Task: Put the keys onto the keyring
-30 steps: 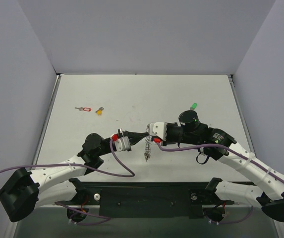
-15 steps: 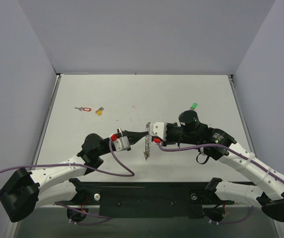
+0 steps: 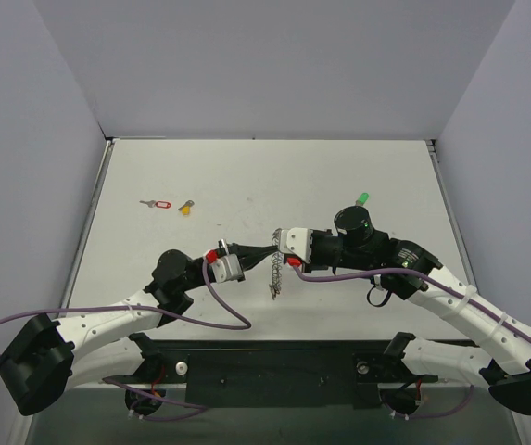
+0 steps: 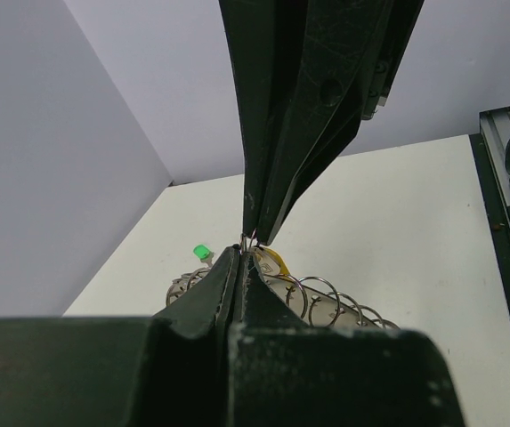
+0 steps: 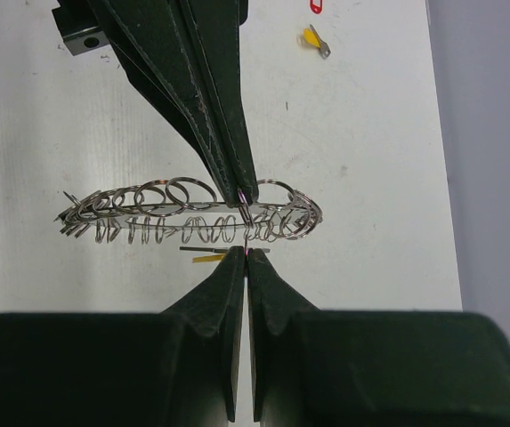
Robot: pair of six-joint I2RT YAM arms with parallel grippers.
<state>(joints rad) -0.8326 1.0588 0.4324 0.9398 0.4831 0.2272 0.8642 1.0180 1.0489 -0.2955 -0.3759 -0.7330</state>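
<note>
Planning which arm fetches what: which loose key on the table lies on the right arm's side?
The green-headed key, alone just beyond the right arm; the red-tagged key and the yellow-headed key lie side by side over on the left.

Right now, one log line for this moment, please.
left gripper: shut on keyring | right gripper: shut on keyring | keyring: hangs between both grippers | yellow key, red-tagged key, green key: on table

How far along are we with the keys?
Done: the keyring is lifted, hanging above the table. In hand: the left hand and right hand are both shut on it, tip to tip. Left: the red-tag key, yellow key and green key lie loose on the table, yet to be threaded.
</note>
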